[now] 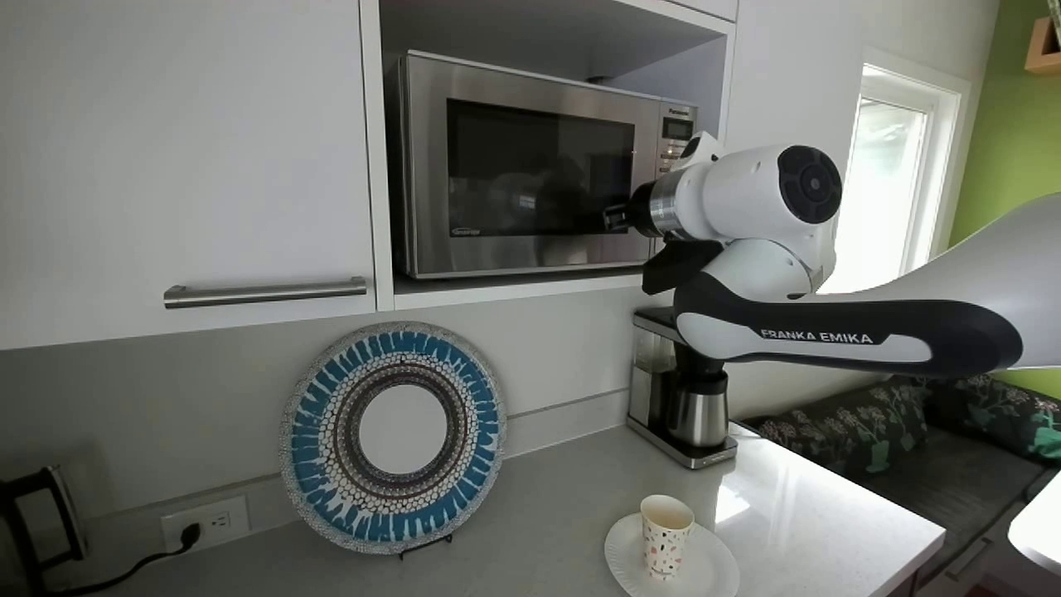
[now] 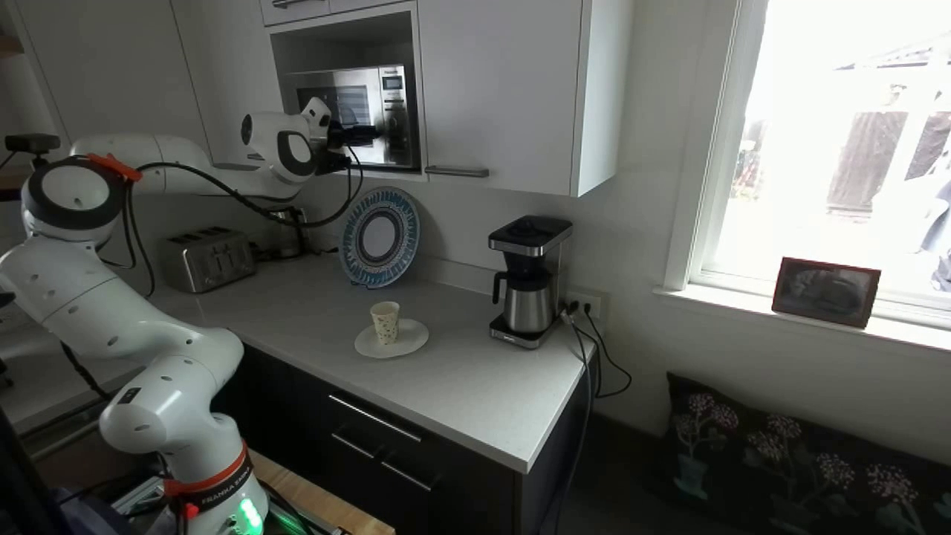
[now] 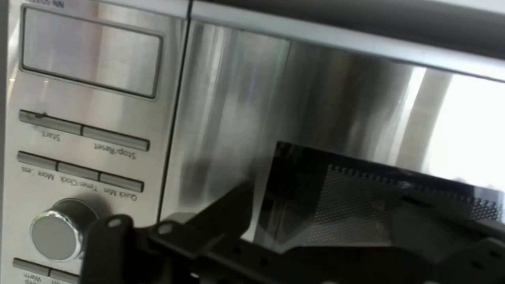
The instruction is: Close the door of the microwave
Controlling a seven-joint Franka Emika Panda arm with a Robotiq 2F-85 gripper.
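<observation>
Jaws stand apart in front of the door point(image 3: 335, 102), on a stainless-steel microwave point(image 1: 539, 166) set in a cabinet opening point(image 1: 514, 293) above the counter point(image 1: 564, 497). The door looks closed, lying flush beside the control strip point(image 3: 92, 118). Whether the jaws touch the door cannot be told. Below, a speckled cup point(image 1: 666, 539) stands on a white plate point(image 1: 713, 564).

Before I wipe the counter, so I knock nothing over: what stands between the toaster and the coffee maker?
In an exterior view: what looks like a kettle, the round patterned disc, and, further forward, a speckled cup on a white plate.
</observation>
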